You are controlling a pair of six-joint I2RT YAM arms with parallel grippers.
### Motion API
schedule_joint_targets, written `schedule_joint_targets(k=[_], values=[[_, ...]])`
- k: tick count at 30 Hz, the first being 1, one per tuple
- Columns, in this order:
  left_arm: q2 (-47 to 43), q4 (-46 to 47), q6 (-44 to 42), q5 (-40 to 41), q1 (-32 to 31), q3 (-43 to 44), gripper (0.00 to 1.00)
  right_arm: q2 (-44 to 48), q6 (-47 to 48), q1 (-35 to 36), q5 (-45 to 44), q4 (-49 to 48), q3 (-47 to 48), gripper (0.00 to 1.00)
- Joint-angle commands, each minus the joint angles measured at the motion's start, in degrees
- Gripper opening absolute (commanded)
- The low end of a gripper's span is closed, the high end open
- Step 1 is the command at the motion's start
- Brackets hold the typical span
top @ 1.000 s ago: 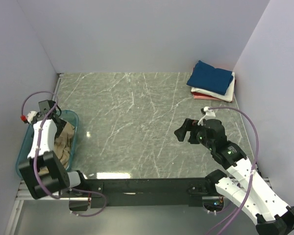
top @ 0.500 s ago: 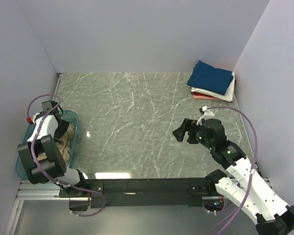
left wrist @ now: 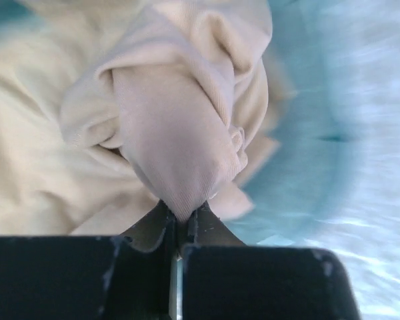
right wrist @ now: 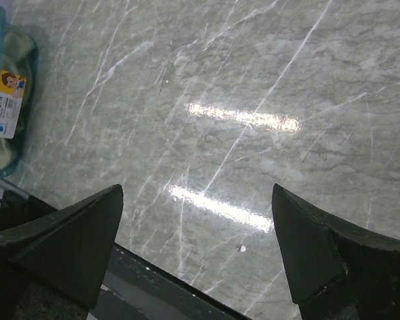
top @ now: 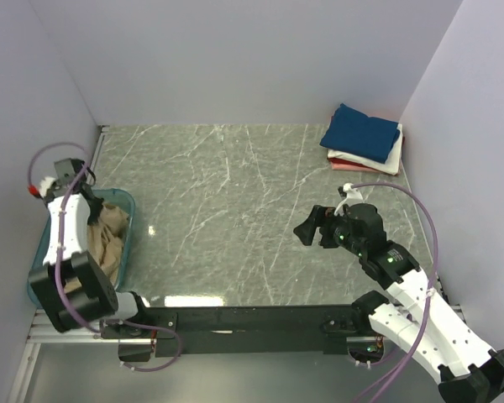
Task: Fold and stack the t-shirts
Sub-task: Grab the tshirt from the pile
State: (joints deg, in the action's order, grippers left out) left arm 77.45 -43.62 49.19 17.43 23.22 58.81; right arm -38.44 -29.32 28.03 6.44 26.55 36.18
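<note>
Sticker [right wrist: 7,104] on wall of teal tub [right wrist: 32,87]: "BASIN" printed vertically, cartoon face above it; finer print too small to read; no other legible text

The tan t-shirt [left wrist: 180,133] is soft, matt cloth, and a fine knit grain shows where it bunches. The teal tub [left wrist: 320,120] around it is smooth, translucent plastic, with a printed paper label [right wrist: 5,103] stuck on its wall. The table [right wrist: 253,80] has a polished, stone-look top, grey-green with pale veins, glossy enough to carry bright streaks of reflected light. The left gripper [left wrist: 177,225] and the right gripper [right wrist: 197,193] have matt black fingers, faintly grainy, seemingly plastic. In the far corner the navy t-shirt [top: 361,133], white t-shirt [top: 386,159] and pinkish red t-shirt [top: 344,167] are matt cloth. The walls [top: 235,59] look flat and matt.
</note>
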Motion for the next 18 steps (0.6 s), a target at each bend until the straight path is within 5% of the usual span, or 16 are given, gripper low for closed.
schedule_joint_targets(k=[1,6,18], values=[[-7.8,-2.2,-4.1,0.7,0.2,10.6,0.01,-0.1,1.1,0.2,1.6,-2.1,0.1,0.98],[-14.5,-0.6,-7.6,-4.1,0.2,20.9,0.0,-1.1,0.8,0.2,3.2,-2.6,0.4,0.97],[-13.4,14.3,-4.6,-40.0,-1.9,47.5,0.0,-0.8,1.0,0.1,2.3,-1.8,3.9,0.96]])
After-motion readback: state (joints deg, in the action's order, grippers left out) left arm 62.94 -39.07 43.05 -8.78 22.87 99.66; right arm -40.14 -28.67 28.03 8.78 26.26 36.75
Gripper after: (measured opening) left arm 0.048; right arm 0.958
